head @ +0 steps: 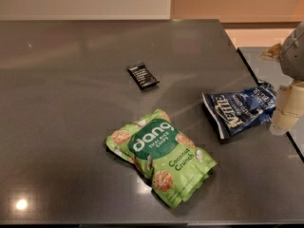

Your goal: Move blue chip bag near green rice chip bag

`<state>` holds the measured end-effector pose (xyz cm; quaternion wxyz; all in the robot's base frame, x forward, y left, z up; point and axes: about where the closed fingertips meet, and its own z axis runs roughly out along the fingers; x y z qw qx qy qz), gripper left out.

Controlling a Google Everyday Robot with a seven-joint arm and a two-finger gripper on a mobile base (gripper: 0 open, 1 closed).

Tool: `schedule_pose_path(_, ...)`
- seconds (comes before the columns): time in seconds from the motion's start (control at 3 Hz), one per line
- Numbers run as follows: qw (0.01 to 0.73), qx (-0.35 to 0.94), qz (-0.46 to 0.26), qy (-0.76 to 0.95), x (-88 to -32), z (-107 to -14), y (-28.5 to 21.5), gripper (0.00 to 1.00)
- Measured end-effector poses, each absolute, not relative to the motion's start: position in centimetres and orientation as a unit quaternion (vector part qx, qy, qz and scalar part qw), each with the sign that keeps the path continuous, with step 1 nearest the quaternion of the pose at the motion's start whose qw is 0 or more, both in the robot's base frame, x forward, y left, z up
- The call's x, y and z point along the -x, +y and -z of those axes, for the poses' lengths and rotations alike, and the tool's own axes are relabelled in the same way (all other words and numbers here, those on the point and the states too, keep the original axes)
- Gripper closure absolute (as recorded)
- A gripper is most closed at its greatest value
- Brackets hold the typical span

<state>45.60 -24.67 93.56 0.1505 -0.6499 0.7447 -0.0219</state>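
Note:
The blue chip bag (239, 109) lies flat on the dark table at the right, with its white lettering facing up. The green rice chip bag (160, 156) lies at the front centre, to the left of and nearer than the blue bag, with a gap of bare table between them. My gripper (288, 109) is at the right edge of the view, at the right end of the blue bag. I cannot tell whether it touches the bag.
A small black wrapped bar (142, 75) lies behind the green bag, near the table's middle. The dark table (61, 103) ends just right of the blue bag (266, 103). A second surface (266, 70) stands beyond that edge.

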Motion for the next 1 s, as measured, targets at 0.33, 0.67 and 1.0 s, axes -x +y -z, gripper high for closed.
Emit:
schedule_pose_path(0.33,0.148,0.667,0.007,0.730,-46.7,-91.8,-25.8,0.00)
schedule_pose_path(0.67,0.141,0.677,-0.005,0.723,-48.0,-89.9,-26.6,0.00)
schedule_pose_path(1.0,0.132,0.682,-0.007,0.720,-49.2,-88.4,-27.5,0.00)
